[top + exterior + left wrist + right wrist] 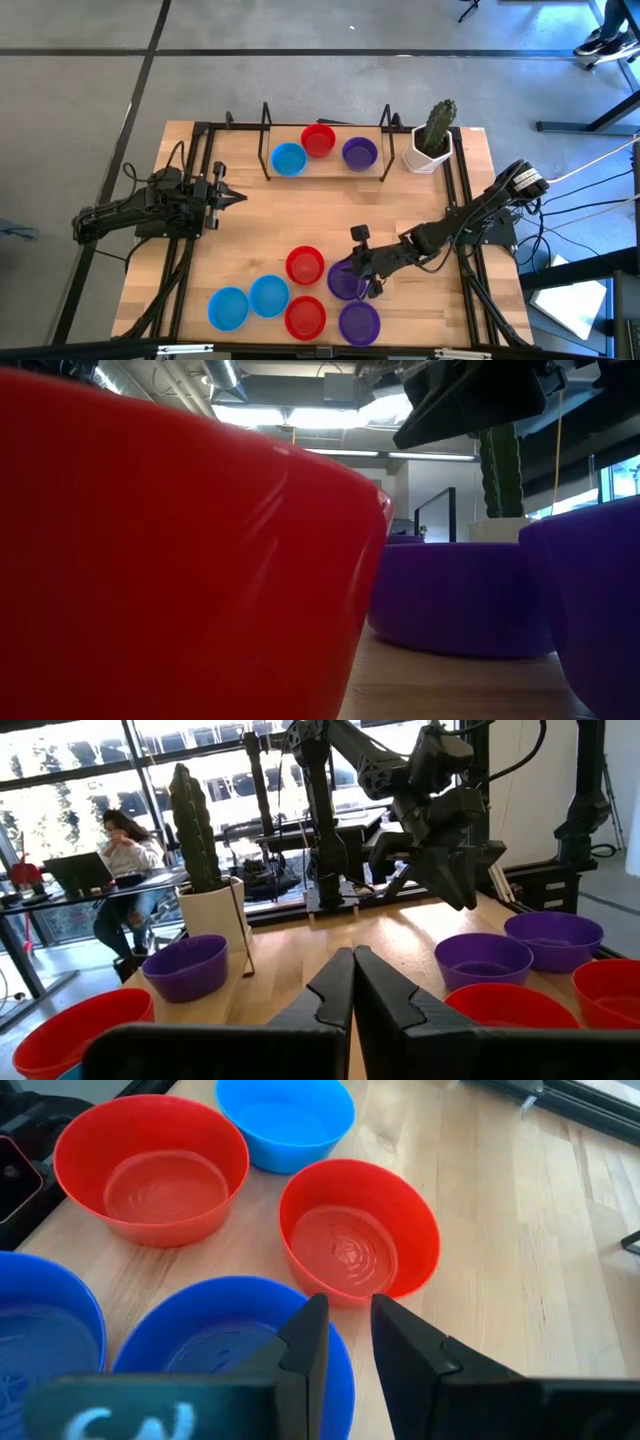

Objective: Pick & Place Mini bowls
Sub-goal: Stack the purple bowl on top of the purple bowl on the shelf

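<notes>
While the left gripper (240,197) sits at 9 o'clock, jaws pressed together, the right gripper (366,281) hovers over a purple bowl (343,281) around 5 o'clock, jaws slightly spread, holding nothing.

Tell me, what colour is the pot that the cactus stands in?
White. The pot shows best in the high view, at the table's far right corner.

Three mini bowls (318,150) sit in a row inside a rack (327,168) at the upper centre of the tabletop (250,230), a potted cactus (434,135) just right of it. Six more bowls (292,300) cluster at the lower centre. The left end effector (238,197) lies at mid-left; the right end effector (372,285) hangs over the cluster's right side.
</notes>
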